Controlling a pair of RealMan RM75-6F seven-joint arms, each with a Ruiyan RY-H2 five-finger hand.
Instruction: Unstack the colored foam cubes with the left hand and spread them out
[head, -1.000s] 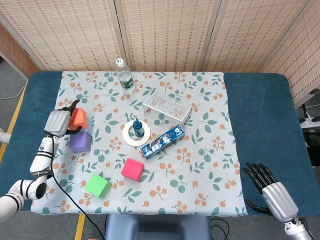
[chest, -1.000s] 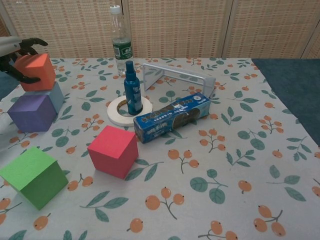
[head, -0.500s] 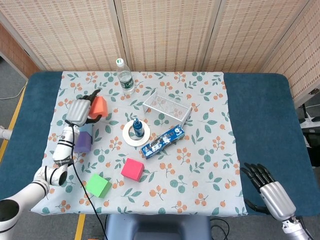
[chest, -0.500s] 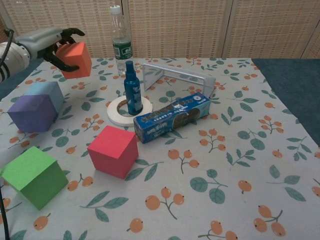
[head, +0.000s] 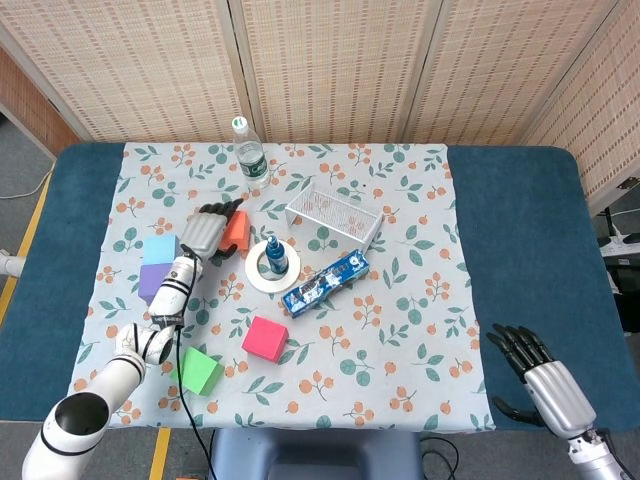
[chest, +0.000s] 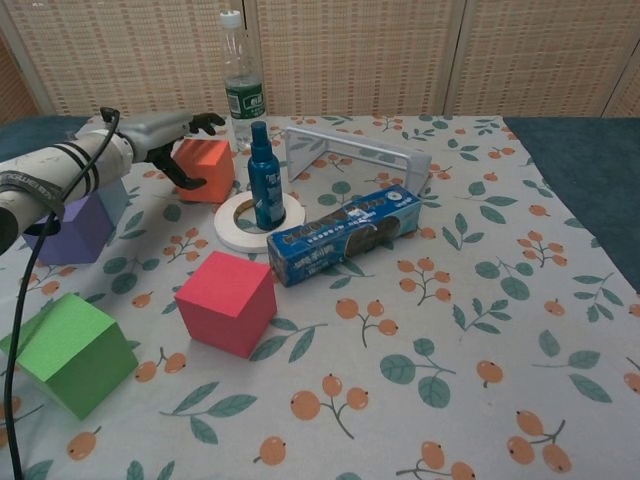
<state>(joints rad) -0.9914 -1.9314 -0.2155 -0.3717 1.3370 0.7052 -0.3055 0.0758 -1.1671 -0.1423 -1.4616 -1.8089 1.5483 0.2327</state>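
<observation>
My left hand (head: 205, 232) has opened around the orange cube (head: 237, 230) from its left side, low over the cloth just left of the tape ring; the chest view shows the same hand (chest: 172, 134) and orange cube (chest: 206, 168). The light blue cube (head: 160, 248) sits against the far side of the purple cube (head: 151, 285) at the left. My forearm partly hides the purple cube (chest: 76, 228) in the chest view. The pink cube (head: 264, 338) and green cube (head: 197, 370) lie apart near the front. My right hand (head: 540, 385) rests open off the cloth at the front right.
A blue spray bottle (head: 275, 257) stands inside a white tape ring (head: 250, 270). A blue cookie box (head: 325, 282) lies to its right, a white wire basket (head: 335, 215) behind it, and a water bottle (head: 248, 155) at the back.
My left hand has carried the orange cube off the light blue cube, rightward and down to beside the tape ring. The right hand has stayed put.
</observation>
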